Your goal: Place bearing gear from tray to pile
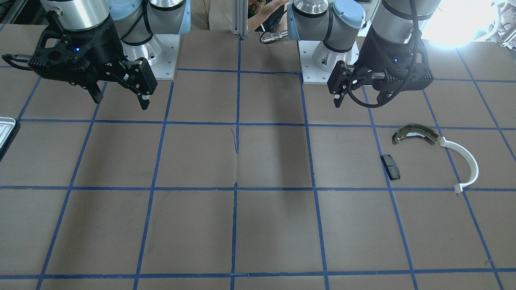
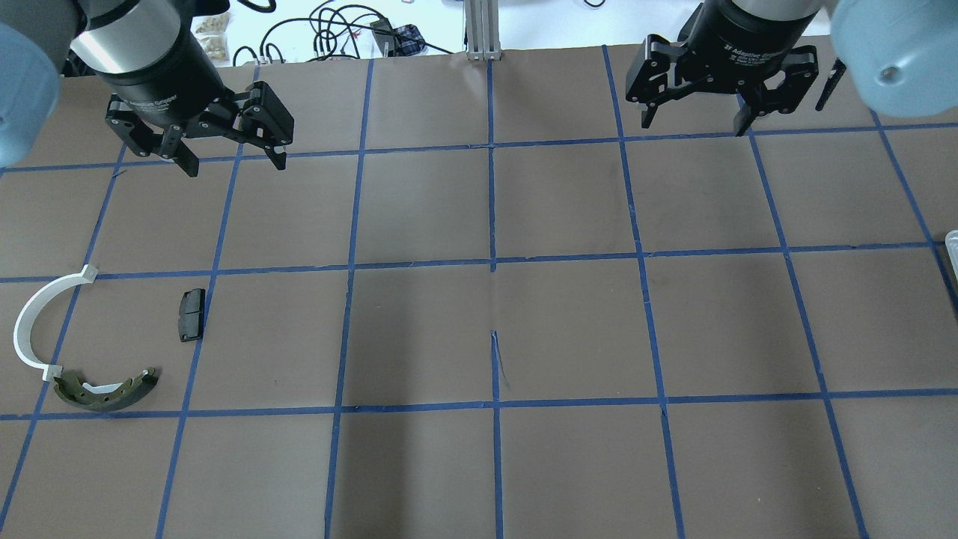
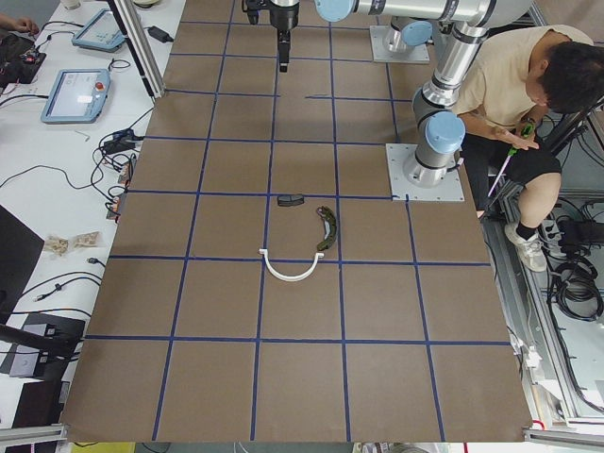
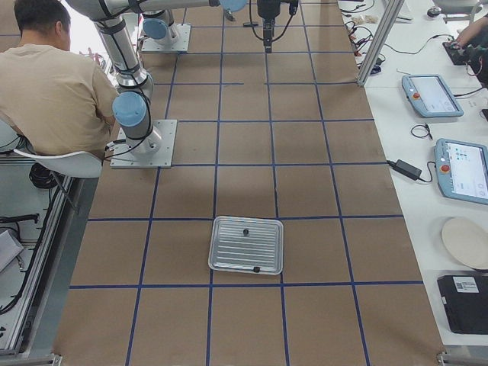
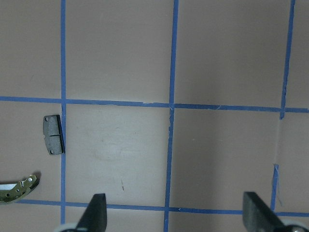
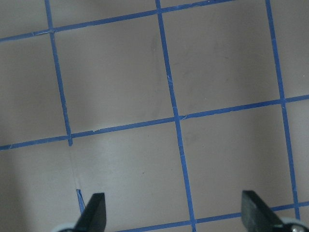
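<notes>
The silver ribbed tray (image 4: pixel 246 245) lies at the table's right end; only its edge shows in the front view (image 1: pixel 6 129) and the overhead view (image 2: pixel 952 247). Two small dark parts (image 4: pixel 245 231) lie in it, too small to identify. The pile is at the left end: an olive brake shoe (image 2: pixel 105 389), a white plastic arc (image 2: pixel 34 322) and a black pad (image 2: pixel 191 314). My left gripper (image 2: pixel 236 165) hangs open and empty above the table beyond the pile. My right gripper (image 2: pixel 694 123) hangs open and empty at the far right, well away from the tray.
Blue tape divides the brown table (image 2: pixel 494 337) into squares. The two arm bases (image 1: pixel 322 60) stand on plates at the robot's edge. A seated person (image 3: pixel 528 85) is behind the bases. Tablets and cables (image 4: pixel 450 130) lie on the side bench.
</notes>
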`<state>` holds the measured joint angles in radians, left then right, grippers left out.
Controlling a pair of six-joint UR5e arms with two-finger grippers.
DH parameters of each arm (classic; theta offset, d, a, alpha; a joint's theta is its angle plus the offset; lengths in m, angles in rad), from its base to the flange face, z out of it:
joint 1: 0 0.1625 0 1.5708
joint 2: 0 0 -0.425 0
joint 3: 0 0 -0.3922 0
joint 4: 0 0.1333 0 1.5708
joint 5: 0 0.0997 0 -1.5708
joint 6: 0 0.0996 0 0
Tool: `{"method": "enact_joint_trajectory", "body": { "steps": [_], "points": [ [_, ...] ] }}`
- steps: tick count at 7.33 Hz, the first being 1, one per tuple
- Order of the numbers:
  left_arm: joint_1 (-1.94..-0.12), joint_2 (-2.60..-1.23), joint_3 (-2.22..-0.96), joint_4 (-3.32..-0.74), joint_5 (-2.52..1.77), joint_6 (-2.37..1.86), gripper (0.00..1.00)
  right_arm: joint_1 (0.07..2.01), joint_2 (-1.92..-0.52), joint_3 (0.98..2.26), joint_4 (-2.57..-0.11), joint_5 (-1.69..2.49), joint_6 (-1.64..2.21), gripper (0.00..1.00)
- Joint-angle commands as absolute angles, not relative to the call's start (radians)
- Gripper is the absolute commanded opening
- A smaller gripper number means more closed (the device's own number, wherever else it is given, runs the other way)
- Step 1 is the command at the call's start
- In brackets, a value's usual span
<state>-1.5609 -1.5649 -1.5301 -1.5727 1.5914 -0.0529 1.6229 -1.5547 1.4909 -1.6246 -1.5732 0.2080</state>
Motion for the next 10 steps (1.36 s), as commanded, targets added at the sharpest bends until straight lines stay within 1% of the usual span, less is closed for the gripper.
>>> {"method": "enact_joint_trajectory", "body": {
  "steps": [1, 6, 8, 10],
  "points": [
    [-1.562, -1.554, -1.526, -1.575, 1.597, -0.051, 1.0, 1.623, -1.555, 1.491, -1.624, -1.581, 0.209, 1.0],
    [-1.565, -1.545, -1.531, -1.575, 1.6, -0.043, 1.0, 1.597, -1.551, 1.489, -1.621, -1.589, 0.195, 1.0],
    [-1.565, -1.546, -1.531, -1.574, 1.598, -0.041, 1.0, 1.508, -1.562, 1.48, -1.582, -1.586, 0.067, 1.0],
    [-1.565, -1.546, -1.532, -1.575, 1.598, -0.041, 1.0, 1.371, -1.588, 1.46, -1.511, -1.607, -0.203, 1.0]
  ]
}}
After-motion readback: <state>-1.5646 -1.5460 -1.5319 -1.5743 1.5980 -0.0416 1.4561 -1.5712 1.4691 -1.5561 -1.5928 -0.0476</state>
